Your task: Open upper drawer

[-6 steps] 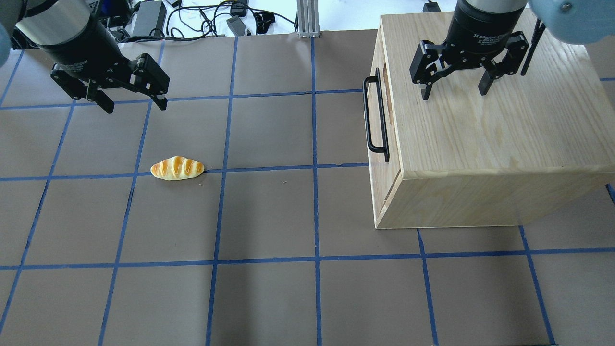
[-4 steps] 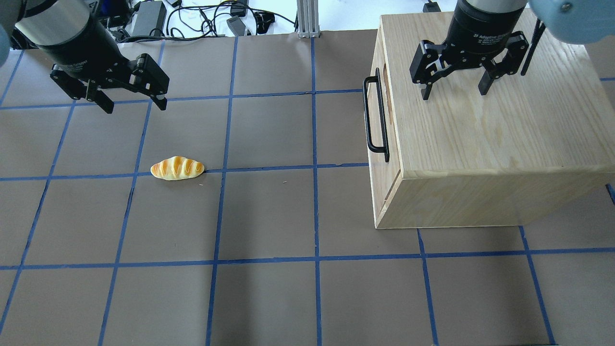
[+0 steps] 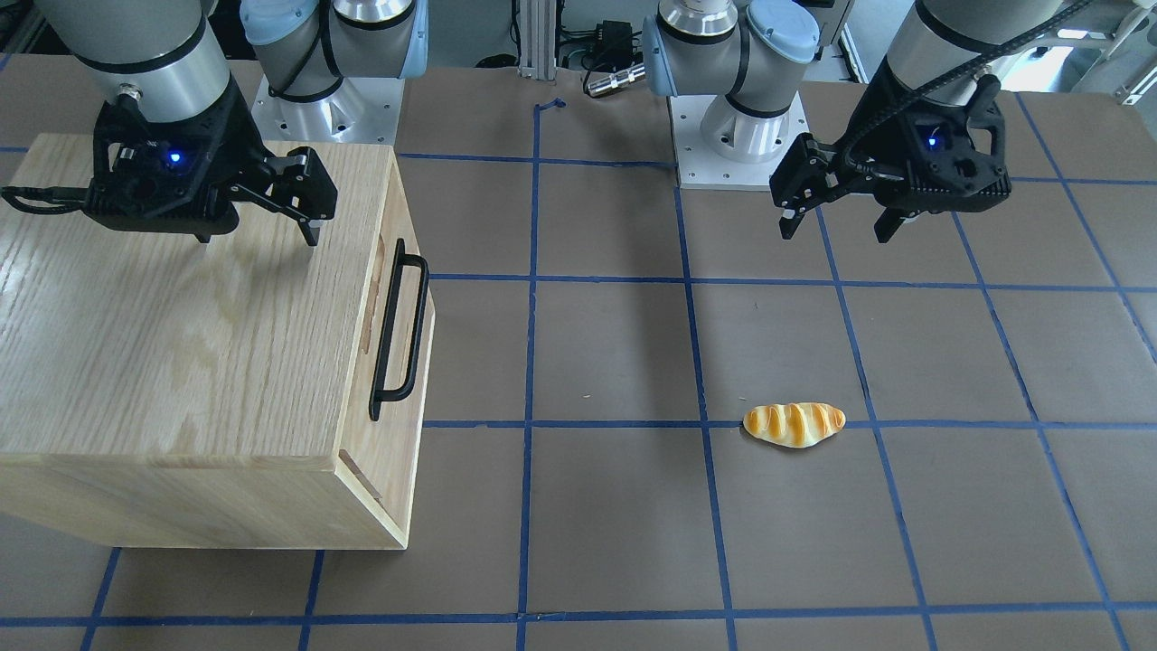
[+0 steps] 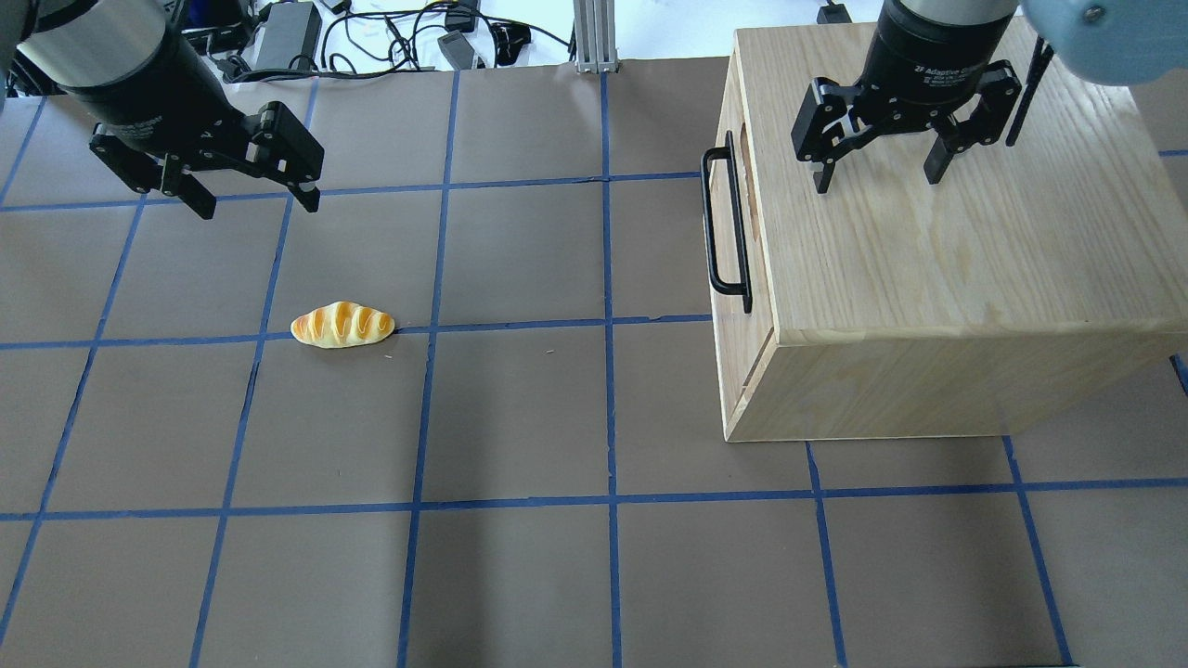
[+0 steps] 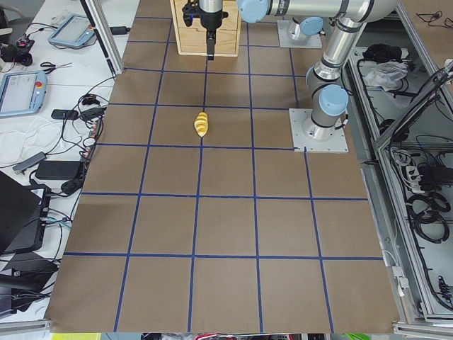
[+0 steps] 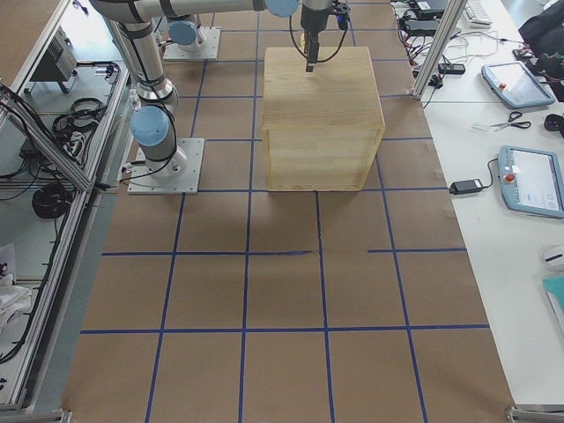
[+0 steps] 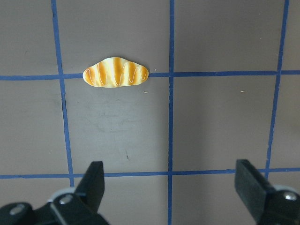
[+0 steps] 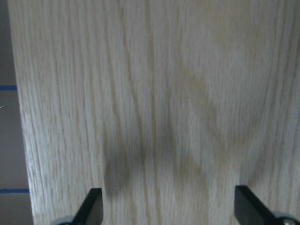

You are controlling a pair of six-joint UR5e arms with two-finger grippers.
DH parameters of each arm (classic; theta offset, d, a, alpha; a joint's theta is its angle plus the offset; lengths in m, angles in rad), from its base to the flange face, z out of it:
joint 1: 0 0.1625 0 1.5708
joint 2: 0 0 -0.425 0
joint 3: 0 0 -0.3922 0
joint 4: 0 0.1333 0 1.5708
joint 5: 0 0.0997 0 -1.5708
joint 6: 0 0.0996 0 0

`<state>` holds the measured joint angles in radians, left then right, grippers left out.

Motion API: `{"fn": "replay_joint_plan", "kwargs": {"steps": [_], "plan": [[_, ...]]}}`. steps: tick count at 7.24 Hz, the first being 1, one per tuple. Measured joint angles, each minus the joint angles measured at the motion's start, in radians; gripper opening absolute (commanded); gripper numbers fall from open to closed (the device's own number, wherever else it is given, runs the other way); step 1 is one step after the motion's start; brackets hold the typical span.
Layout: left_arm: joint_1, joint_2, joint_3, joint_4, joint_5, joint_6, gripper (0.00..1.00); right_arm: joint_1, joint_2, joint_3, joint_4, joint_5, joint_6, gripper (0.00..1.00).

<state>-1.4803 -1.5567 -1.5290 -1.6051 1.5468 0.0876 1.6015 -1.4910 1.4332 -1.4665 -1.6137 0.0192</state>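
Note:
The upper drawer [image 4: 756, 278] is shut in the large oak cabinet [image 4: 928, 278]. Its long black bar handle [image 4: 727, 223] faces the table's middle. It also shows in the front-facing view [image 3: 393, 217] with the handle [image 3: 400, 330]. My right gripper [image 4: 877, 179] hangs open and empty above the cabinet's top, a little behind the handle; its wrist view shows only wood grain between the fingertips [image 8: 93, 204]. My left gripper [image 4: 260, 206] is open and empty over the table, far from the cabinet.
A toy bread loaf [image 4: 342, 326] lies on the brown mat below my left gripper, also seen in the left wrist view [image 7: 116, 75]. Cables and power bricks [image 4: 288, 32] lie beyond the mat's far edge.
My left gripper has risen slightly. The right gripper, the cabinet and the loaf have not moved.

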Motion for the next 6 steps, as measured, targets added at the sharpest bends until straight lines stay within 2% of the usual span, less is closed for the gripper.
{"fn": "replay_joint_plan", "kwargs": {"steps": [6], "plan": [[0.012,-0.004,-0.004,0.001,0.002,0.0,1.0,0.0,0.0,0.0,0.0,0.0,-0.001,1.0]]}}
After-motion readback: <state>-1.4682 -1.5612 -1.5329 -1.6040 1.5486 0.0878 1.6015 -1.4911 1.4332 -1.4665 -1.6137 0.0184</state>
